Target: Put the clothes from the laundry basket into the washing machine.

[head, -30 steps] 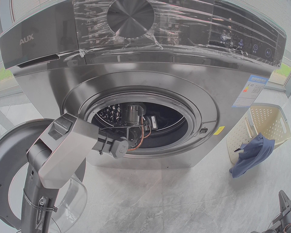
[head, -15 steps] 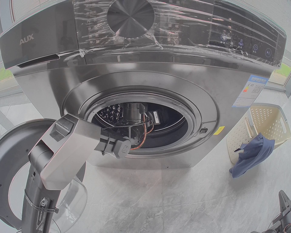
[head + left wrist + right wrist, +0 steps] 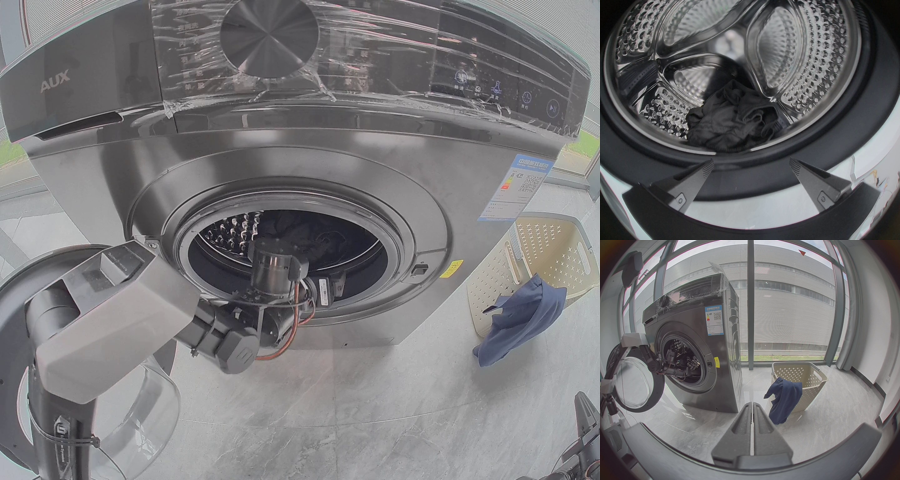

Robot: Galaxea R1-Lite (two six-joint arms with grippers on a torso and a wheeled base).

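Grey steel washing machine point(image 3: 375, 156) is carrying blue-white label sticker point(image 3: 515, 187); left gripper point(image 3: 750, 162) jaws gaping empty, right gripper point(image 3: 752, 404) jaws pressing together, empty.

Drum mouth point(image 3: 356, 250) open — door point(image 3: 137, 400) off L.

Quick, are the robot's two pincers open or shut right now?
Left pincer: open, holding nothing.
Right pincer: shut, holding nothing.

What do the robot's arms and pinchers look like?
The left arm has a boxy silver-grey shell, then dark round joints with an orange cable looping by the wrist. The left gripper and right gripper are pairs of dark grey pointed wedges.
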